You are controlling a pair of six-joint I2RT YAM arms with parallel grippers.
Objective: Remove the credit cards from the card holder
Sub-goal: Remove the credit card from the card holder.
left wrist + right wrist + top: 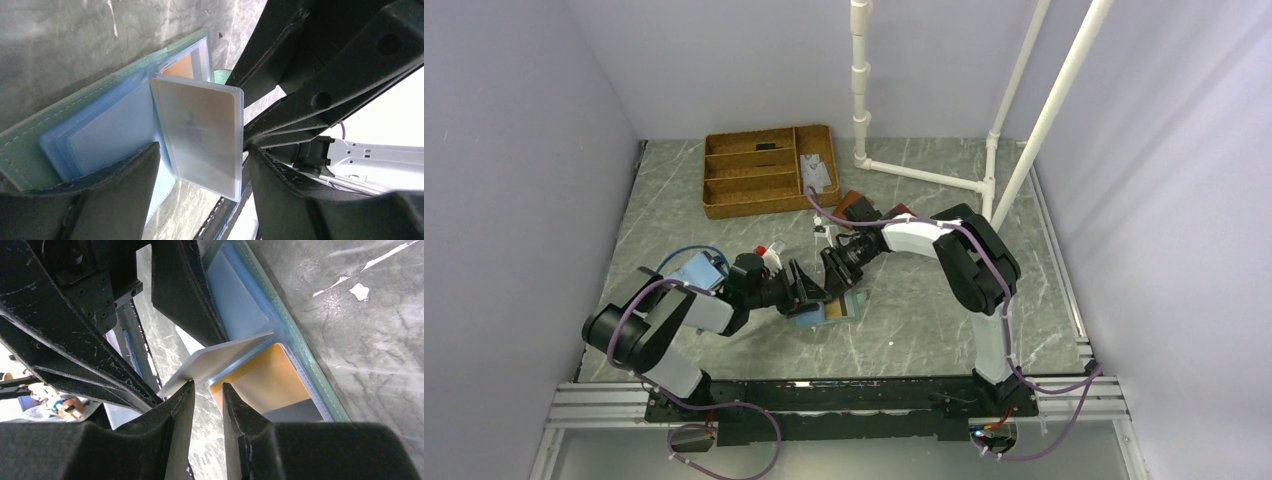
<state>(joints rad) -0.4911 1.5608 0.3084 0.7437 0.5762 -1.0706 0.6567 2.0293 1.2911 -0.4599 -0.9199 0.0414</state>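
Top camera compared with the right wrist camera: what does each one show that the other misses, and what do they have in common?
Only the top view shows the woven tray at the back and the white pipe frame. Only the right wrist view shows the tan card in its clear pocket, a whitish card standing on edge, and the narrow gap between the right gripper fingers. Both show the open card holder on the marbled table, with the left gripper at it.
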